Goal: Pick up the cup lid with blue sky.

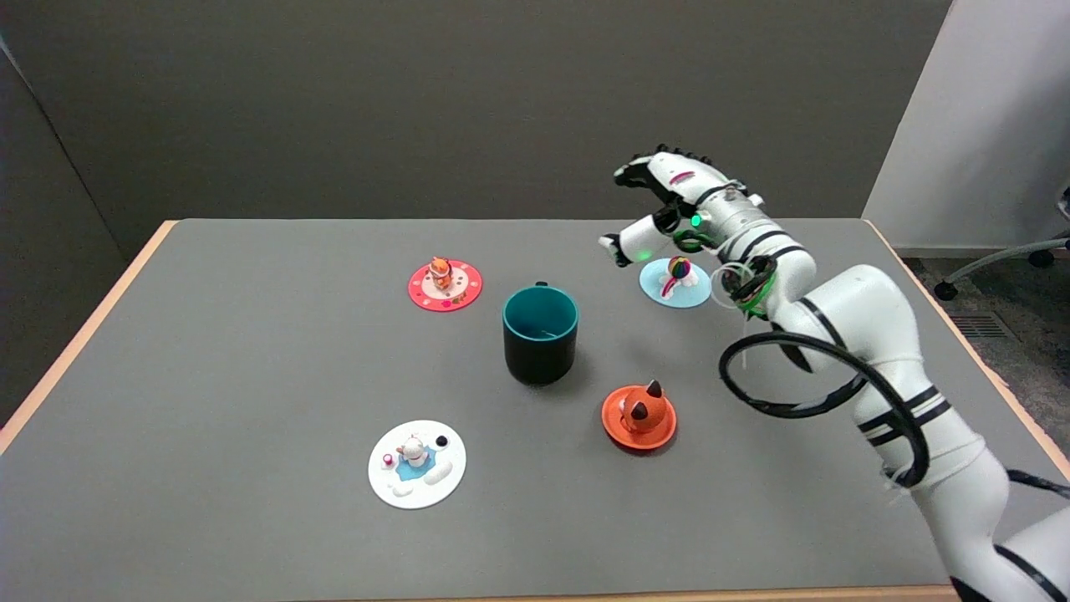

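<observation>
The round light-blue cup lid with a rainbow figure (675, 283) lies on the grey table (251, 351) right of the empty teal-lined dark mug (540, 333), under the right hand (660, 205), fingers spread, holding nothing.

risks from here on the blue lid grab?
1. The robot hand is open, in the air beside the blue lid; the lid lies flat, so fingers may slide off its rim.
2. Its small rainbow figure might get knocked.
3. The wrist cables hang close to the lid and may drag it.
</observation>
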